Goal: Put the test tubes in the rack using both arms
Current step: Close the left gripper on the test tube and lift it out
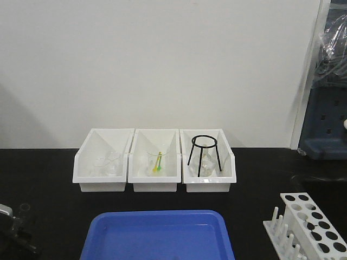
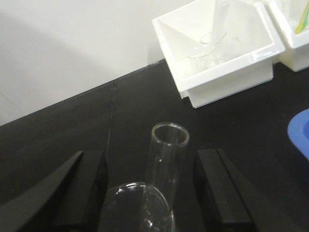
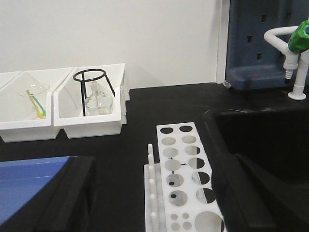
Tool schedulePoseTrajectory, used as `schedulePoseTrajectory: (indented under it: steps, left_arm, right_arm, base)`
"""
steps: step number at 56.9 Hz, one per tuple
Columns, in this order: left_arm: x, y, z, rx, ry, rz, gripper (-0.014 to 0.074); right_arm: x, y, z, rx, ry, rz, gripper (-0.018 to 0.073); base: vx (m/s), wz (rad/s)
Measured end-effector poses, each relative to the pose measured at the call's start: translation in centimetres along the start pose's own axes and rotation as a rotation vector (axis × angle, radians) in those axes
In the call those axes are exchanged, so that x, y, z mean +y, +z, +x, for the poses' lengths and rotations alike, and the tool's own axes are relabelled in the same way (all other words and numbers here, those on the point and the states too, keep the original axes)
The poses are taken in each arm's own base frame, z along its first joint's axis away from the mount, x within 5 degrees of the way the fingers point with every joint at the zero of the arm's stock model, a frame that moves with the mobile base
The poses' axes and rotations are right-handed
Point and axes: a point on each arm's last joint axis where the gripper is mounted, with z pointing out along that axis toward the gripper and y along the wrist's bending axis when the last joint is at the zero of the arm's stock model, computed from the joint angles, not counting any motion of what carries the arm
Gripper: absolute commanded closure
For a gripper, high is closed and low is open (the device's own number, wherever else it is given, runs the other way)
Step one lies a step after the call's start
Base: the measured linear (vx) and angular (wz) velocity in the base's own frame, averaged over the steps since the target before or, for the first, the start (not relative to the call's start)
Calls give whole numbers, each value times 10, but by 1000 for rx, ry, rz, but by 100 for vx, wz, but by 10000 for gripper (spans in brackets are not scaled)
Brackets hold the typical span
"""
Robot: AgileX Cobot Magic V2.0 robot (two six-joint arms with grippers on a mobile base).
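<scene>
On the black counter before a white wall, the left jaws stand spread with one clear test tube between them, touching neither side, and the right jaws, also spread, frame the white rack just ahead, with three white bins farther beyond them.

Matte black jaws on both wrists: broad angular wedges, flat inner faces, bevelled edges

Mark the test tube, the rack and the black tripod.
test tube [image 2: 163, 166], left wrist view, its clear wall.
rack [image 3: 179, 159], right wrist view, top plate between holes.
black tripod [image 1: 200, 162], front view, middle leg.
</scene>
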Motion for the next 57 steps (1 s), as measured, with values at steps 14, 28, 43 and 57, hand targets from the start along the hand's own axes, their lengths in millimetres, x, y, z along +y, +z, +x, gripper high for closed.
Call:
schedulePoseTrajectory:
  steps: [14,28,43,57]
  left_arm:
    - [-2,3,7,20,1,6,78]
    - [1,15,-4,-27,0,-13,78]
    - [-2,28,-3,-14,23,21,85]
    - [-3,28,-3,-18,32,29,174]
  right_arm:
    - [0,0,0,0,0,0,6]
    - [0,0,0,0,0,0,6]
    - [0,0,0,0,0,0,6]
    - [0,0,0,0,0,0,6]
  base:
    - [0,0]
    - [0,0]
    - [0,0]
    - [0,0]
